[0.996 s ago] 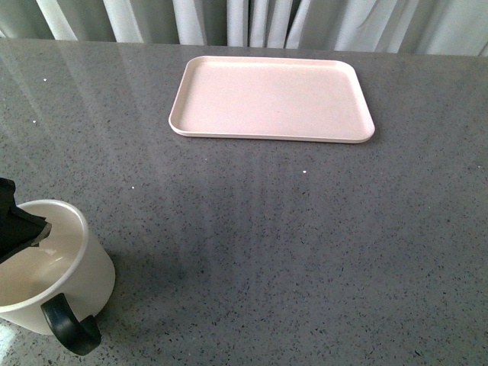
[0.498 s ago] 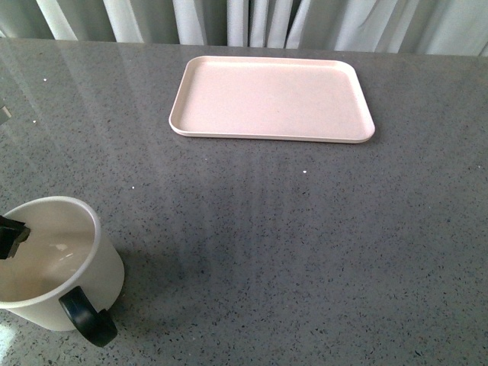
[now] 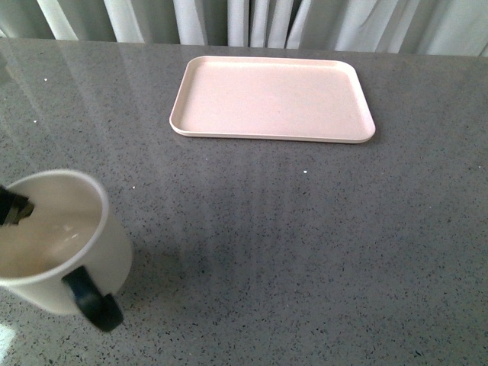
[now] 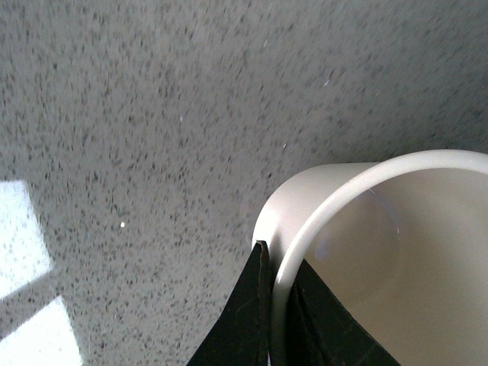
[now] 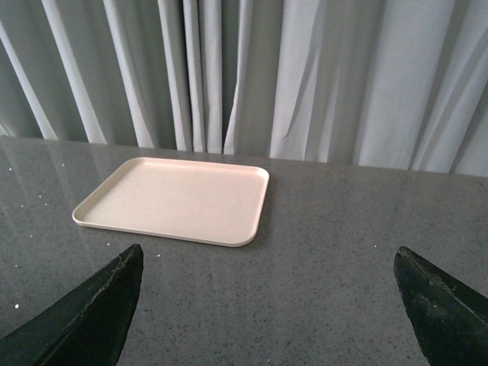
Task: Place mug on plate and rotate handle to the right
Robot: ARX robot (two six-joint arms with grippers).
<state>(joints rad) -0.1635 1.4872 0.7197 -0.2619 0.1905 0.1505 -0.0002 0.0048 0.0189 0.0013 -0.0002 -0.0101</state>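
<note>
At near-left of the front view was the mug, white, mouth up, leaning a bit and slightly blurred. Its black handle pointed toward the camera side. L gripper was clamped on the rim, one finger outside the wall, the other inside. Couldn't tell if the mug's base touched the table, grey speckled stone. Plate, pale pink, lay at the far side near centre, well apart from the mug. R gripper hung over the table w/ jaws spread wide. Pale curtains hung behind the far edge.
</note>
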